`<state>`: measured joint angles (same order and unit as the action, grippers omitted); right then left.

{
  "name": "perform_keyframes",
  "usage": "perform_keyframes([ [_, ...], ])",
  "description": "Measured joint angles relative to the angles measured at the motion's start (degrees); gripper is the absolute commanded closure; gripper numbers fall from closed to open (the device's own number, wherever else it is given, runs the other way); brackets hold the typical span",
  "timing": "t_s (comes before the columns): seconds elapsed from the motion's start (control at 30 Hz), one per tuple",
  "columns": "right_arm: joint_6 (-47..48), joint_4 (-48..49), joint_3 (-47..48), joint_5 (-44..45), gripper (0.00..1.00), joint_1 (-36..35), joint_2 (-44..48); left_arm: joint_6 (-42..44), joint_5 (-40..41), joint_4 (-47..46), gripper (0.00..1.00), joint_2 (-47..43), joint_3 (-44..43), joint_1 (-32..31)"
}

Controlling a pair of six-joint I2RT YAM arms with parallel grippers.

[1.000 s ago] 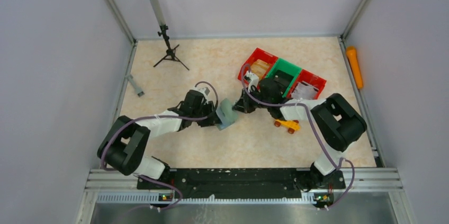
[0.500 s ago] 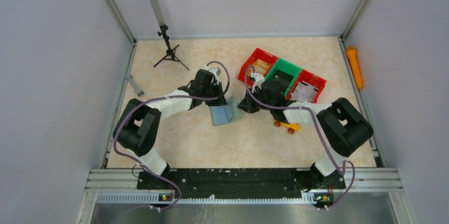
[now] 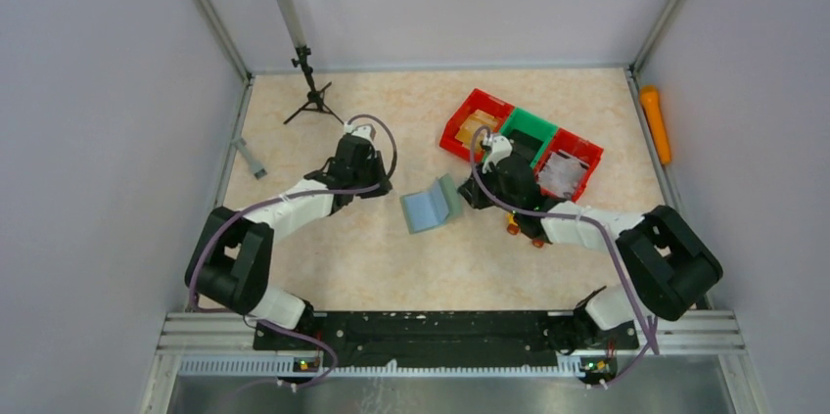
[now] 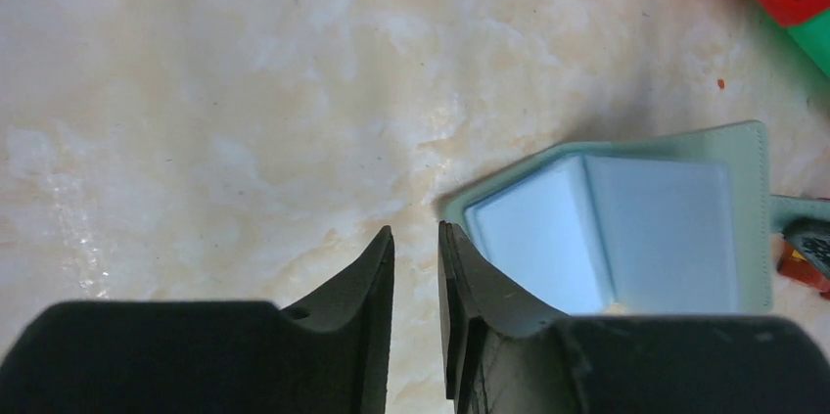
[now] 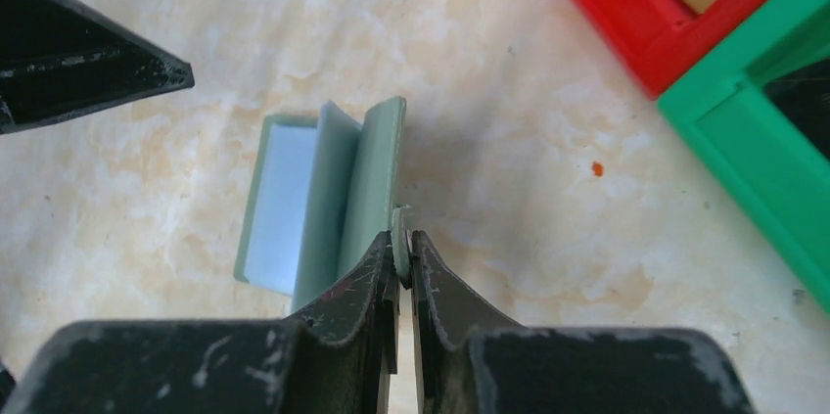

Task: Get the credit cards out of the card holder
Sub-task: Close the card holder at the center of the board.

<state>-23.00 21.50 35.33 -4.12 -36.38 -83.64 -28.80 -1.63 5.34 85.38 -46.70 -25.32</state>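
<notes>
The card holder (image 3: 431, 207) lies spread open like a book on the table, grey-green outside and pale blue-grey inside (image 4: 646, 228). Its left half is flat and its right half stands up (image 5: 377, 169). My right gripper (image 5: 401, 246) is shut on the small tab at the raised half's edge, just right of the holder (image 3: 468, 197). My left gripper (image 3: 380, 182) hangs left of the holder, apart from it. Its jaws (image 4: 415, 233) stand a narrow gap apart with only table between them. The credit cards are hidden.
A red bin (image 3: 468, 125), a green bin (image 3: 529, 135) and another red bin (image 3: 573, 161) sit in a row behind the right arm. A yellow toy car (image 3: 524, 230) peeks out under that arm. A small tripod (image 3: 311, 96) stands at the back left.
My left gripper has let go of the holder's left side and drawn back to the left. The holder has spread open. The right gripper kept the tab and shifted slightly right.
</notes>
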Motion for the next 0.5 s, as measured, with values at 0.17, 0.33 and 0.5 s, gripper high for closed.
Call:
perform_keyframes([
  [0.17,0.5,0.2,-1.2,3.9,0.91,0.0,2.4,-1.4,-4.9,-0.9,0.69,2.2,0.0,2.9],
  [0.33,0.6,1.3,-2.7,5.2,0.89,0.0,3.8,-2.9,-13.4,-1.8,0.73,8.5,-0.2,3.5],
  [0.5,1.5,3.7,-3.1,0.4,0.8,0.0,3.6,-4.3,-22.6,-3.5,0.78,13.9,-3.1,3.5],
])
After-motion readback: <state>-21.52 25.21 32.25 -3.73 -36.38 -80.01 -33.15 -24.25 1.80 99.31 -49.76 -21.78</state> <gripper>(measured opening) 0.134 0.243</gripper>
